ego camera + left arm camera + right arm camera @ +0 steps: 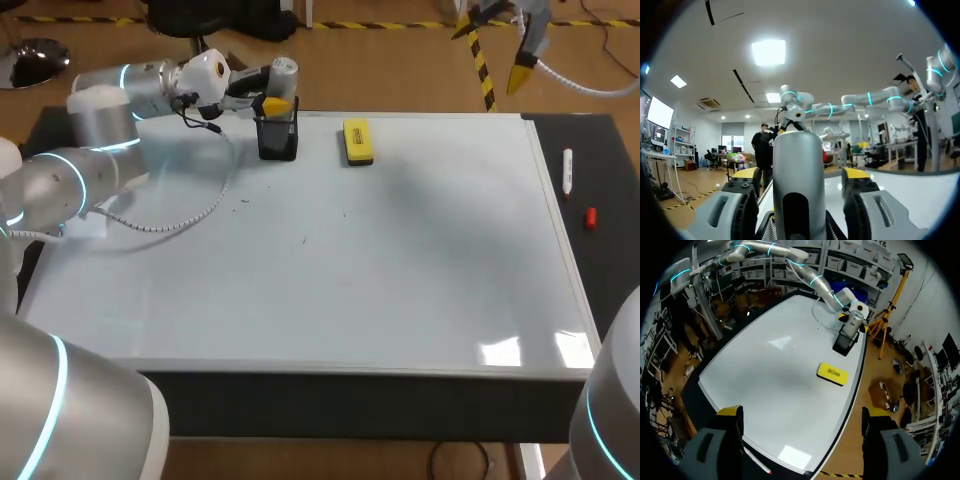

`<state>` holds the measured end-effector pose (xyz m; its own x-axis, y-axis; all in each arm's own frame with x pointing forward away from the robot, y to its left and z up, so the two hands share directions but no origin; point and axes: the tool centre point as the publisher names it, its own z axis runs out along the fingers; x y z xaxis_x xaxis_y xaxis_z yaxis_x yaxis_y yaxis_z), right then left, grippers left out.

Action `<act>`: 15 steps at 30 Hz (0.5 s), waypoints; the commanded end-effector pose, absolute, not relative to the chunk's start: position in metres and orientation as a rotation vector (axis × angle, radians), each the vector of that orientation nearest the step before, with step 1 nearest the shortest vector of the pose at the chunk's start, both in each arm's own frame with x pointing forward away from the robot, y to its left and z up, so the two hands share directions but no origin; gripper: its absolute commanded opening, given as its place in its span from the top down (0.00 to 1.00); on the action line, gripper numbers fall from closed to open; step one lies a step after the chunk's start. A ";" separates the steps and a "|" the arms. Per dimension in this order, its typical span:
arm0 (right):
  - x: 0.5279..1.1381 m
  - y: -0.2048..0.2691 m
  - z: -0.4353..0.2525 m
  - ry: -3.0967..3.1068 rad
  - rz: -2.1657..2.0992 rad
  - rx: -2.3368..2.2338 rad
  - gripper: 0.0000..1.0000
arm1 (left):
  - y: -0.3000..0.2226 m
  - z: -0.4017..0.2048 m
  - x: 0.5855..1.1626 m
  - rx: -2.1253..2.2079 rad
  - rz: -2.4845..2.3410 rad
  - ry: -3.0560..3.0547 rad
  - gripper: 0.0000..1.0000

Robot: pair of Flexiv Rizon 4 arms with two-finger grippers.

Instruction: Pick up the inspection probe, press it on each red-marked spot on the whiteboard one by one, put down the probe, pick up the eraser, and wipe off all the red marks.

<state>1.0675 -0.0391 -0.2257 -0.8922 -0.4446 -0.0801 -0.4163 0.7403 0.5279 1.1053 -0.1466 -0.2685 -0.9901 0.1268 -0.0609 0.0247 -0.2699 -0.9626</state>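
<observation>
Around: black mesh holder (pixel 277 138) at upper left of whiteboard (pixel 330 260); yellow eraser (pixel 357 141) just right of it; white marker (pixel 567 170) and small red item (pixel 590 218) on bench strip (pixel 600 150) at right.
Left gripper (pixel 801 173): open, fingers flank upright probe (pixel 798 165), gaps both sides, holder below.
Right gripper (pixel 802 412): spread wide, holds nothing, upper right past the board corner.
Edges: holder and eraser near top edge.

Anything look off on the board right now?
One oddity: the whiteboard shows no red marks, only faint dark specks left of middle. Otherwise the eraser lies flat and the probe stands in its black holder, between the open fingers of the left gripper.
</observation>
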 end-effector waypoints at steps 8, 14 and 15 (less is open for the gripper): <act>1.067 -0.040 -0.225 -2.883 -0.847 0.716 0.00 | -0.136 -0.256 1.097 -0.185 2.419 -1.973 0.00; 1.067 -0.040 -0.225 -2.883 -0.847 0.716 0.00 | -0.119 -0.242 1.091 -0.170 2.418 -2.060 0.00; 1.067 -0.040 -0.225 -2.883 -0.847 0.716 0.00 | -0.115 -0.239 1.089 -0.162 2.421 -2.075 0.00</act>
